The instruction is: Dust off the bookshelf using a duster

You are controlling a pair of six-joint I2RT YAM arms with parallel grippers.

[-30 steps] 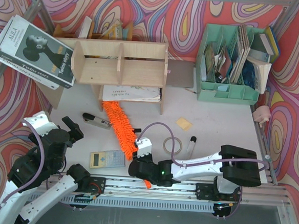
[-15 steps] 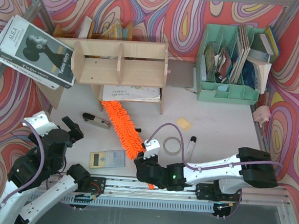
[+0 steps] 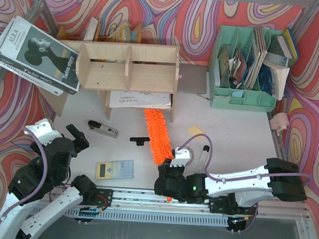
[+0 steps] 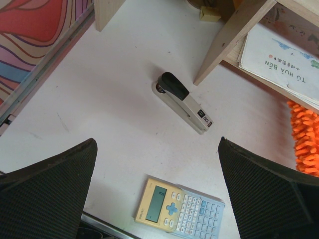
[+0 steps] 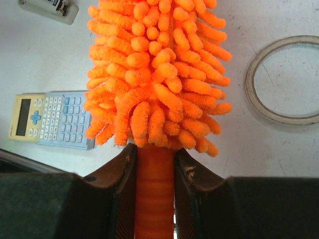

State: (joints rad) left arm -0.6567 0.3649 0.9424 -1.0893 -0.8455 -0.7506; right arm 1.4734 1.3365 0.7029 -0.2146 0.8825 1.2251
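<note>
The right claw point(image 5: 154, 164) grips the duster point(image 3: 157, 131) by its handle, head over the desk point(image 3: 230, 130) just short of the bookshelf point(image 3: 127, 68), which I'd say needs lifting and sweeping next; the left claw point(image 4: 157, 169) gapes empty.

A stapler point(image 3: 103, 128), calculator point(image 3: 114, 169) and small black piece point(image 3: 139, 140) obstruct the table point(image 3: 230, 130) before the bookshelf point(image 3: 146, 77), gaps between them.
</note>
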